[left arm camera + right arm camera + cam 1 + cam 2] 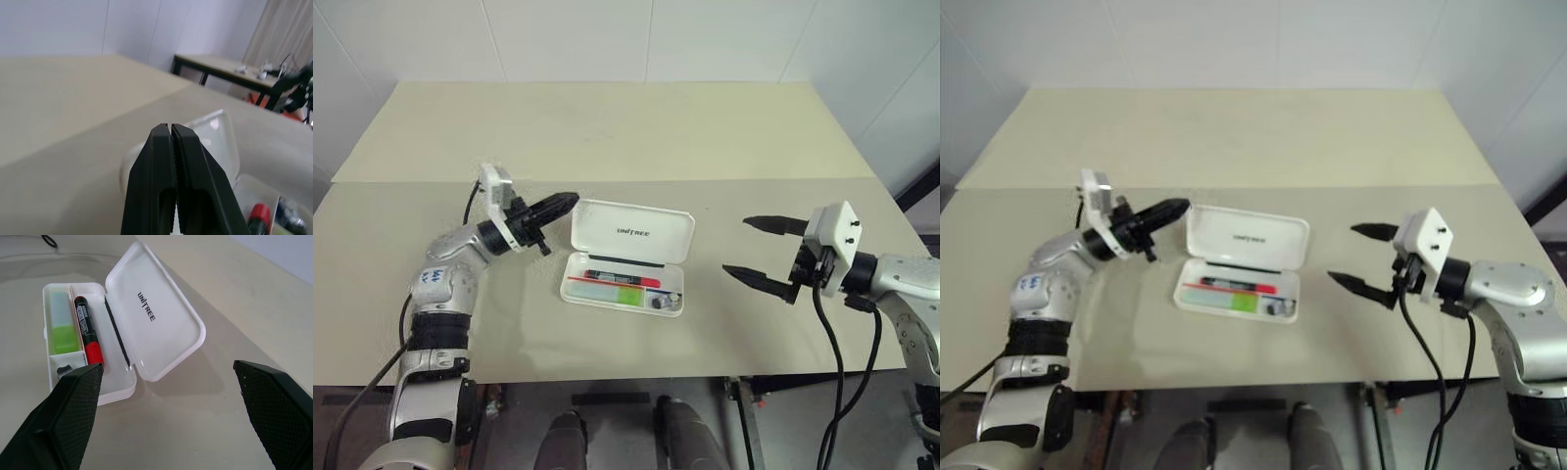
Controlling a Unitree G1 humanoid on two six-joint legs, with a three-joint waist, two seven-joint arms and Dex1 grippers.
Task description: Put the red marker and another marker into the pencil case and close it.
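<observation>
Both markers lie in the pencil case [625,290] at frame centre: red marker [622,278] beside the green highlighter [619,294]. With my left tool [561,203] pressed together behind the glossy hard-plastic lid, I should push it down evenly. My right tool [766,251] is spread, holding nothing.

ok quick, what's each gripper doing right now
left gripper: shut, holding nothing, tip beside the pencil case lid.
right gripper: open, empty.

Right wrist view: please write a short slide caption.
Open pencil case holding the red marker and green highlighter, seen between open right gripper fingers.
</observation>
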